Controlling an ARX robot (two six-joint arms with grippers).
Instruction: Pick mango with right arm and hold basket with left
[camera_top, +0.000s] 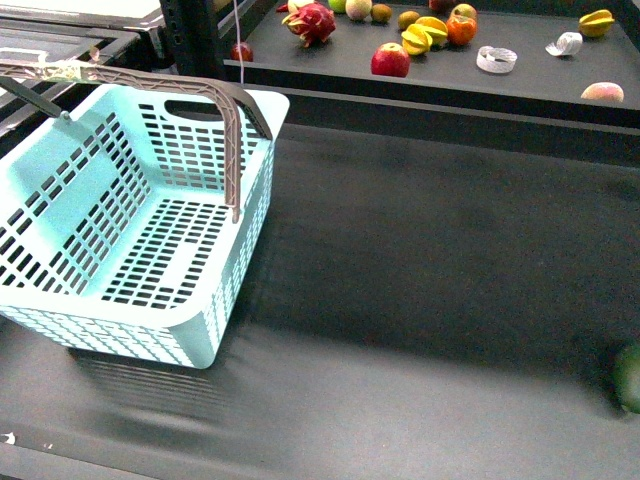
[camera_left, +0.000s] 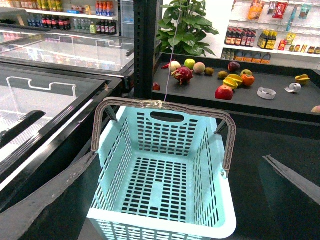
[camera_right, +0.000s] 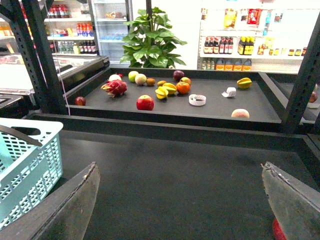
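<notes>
The pale aqua basket (camera_top: 130, 230) stands on the dark counter at the left, with one grey-brown handle (camera_top: 170, 85) raised. It shows in the left wrist view (camera_left: 165, 170) and partly in the right wrist view (camera_right: 27, 165). My left gripper (camera_left: 178, 156) is open and empty, above the basket's near rim without touching it. The mango (camera_top: 602, 92), a green and red fruit, lies at the dark counter's right edge; it also shows in the right wrist view (camera_right: 240, 113). My right gripper (camera_right: 179, 165) is open and empty over bare counter, close to the mango. Neither arm shows in the front view.
The back shelf (camera_top: 330, 78) holds a red apple (camera_top: 390, 60), a dragon fruit (camera_top: 312, 22), yellow star fruits (camera_top: 597, 20), an orange fruit (camera_top: 461, 28) and white foam nets (camera_top: 496, 59). A raised lip fronts the shelf.
</notes>
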